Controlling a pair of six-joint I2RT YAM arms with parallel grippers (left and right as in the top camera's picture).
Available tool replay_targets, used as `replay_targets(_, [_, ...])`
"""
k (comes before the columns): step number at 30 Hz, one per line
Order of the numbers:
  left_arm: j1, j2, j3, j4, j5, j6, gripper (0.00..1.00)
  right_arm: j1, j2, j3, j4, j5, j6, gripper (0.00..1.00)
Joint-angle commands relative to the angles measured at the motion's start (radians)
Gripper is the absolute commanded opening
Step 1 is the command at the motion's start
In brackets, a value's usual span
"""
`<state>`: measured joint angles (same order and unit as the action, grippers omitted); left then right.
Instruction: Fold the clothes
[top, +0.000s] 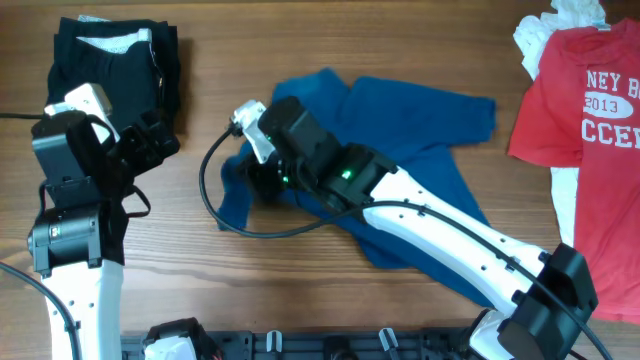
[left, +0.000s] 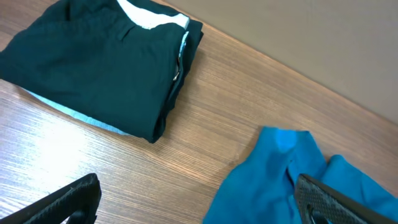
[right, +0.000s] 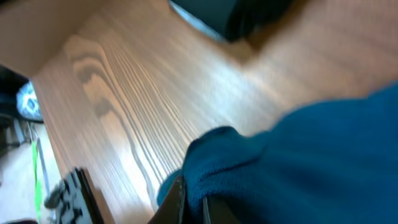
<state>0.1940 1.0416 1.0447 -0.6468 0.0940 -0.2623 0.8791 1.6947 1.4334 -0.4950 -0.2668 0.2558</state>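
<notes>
The dark-blue shirt lies crumpled in the middle of the table. My right gripper is shut on its left edge; in the right wrist view the blue cloth is pinched between the fingers. My left gripper is open and empty, at the left beside a folded black garment. In the left wrist view its fingers straddle bare table, the blue shirt by the right finger and the folded black garment beyond. A red T-shirt with white lettering lies at the far right over white pieces.
A black cable loops from the right wrist over the table left of the blue shirt. The table's front edge carries black mounts. Bare wood lies in front of the shirt.
</notes>
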Motion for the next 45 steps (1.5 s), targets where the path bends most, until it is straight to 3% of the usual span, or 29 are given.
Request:
replay_targets(1, [0.007, -0.013, 0.01, 0.01, -0.013, -0.015, 1.0, -0.014, -0.003, 0.019, -0.07, -0.025, -0.045, 0.91])
replay_targets(2, [0.007, -0.011, 0.01, 0.011, -0.013, -0.015, 1.0, -0.037, -0.018, 0.019, -0.107, -0.004, -0.02, 0.99])
replay_targets(4, [0.006, -0.002, 0.01, 0.01, 0.003, -0.01, 1.0, -0.09, -0.046, 0.019, -0.129, 0.052, 0.037, 1.0])
replay_targets(10, [-0.063, 0.137, 0.01, 0.086, 0.203, 0.055, 0.99, -0.337, -0.117, 0.019, -0.144, 0.08, 0.032, 1.0])
replay_targets(14, [-0.227, 0.349, 0.01, 0.28, 0.205, 0.12, 0.99, -0.499, -0.116, 0.019, -0.195, 0.08, 0.013, 0.99])
replay_targets(18, [-0.323, 0.543, 0.011, 0.462, 0.192, 0.151, 0.99, -0.57, -0.116, 0.018, -0.232, 0.08, -0.001, 0.99])
replay_targets(21, [-0.339, 0.661, 0.011, 0.556, 0.13, 0.159, 1.0, -0.585, -0.116, 0.018, -0.257, 0.091, -0.029, 0.99])
replay_targets(26, [-0.332, 0.779, 0.011, 0.633, 0.134, 0.288, 0.99, -0.585, -0.114, 0.013, -0.282, 0.164, -0.047, 0.99])
replay_targets(31, [-0.332, 0.837, 0.01, 0.612, 0.13, 0.407, 0.96, -0.585, -0.109, 0.012, -0.276, 0.163, -0.047, 0.98])
replay_targets(35, [-0.318, 0.856, 0.01, 0.57, 0.129, 0.416, 0.94, -0.585, -0.094, 0.012, -0.275, 0.163, -0.047, 0.96])
replay_targets(39, [-0.319, 0.861, 0.01, 0.528, 0.151, 0.491, 0.83, -0.585, -0.081, 0.012, -0.269, 0.163, -0.047, 0.95])
replay_targets(45, [-0.32, 0.877, 0.01, 0.518, 0.152, 0.491, 0.78, -0.585, -0.08, 0.012, -0.269, 0.163, -0.047, 0.95])
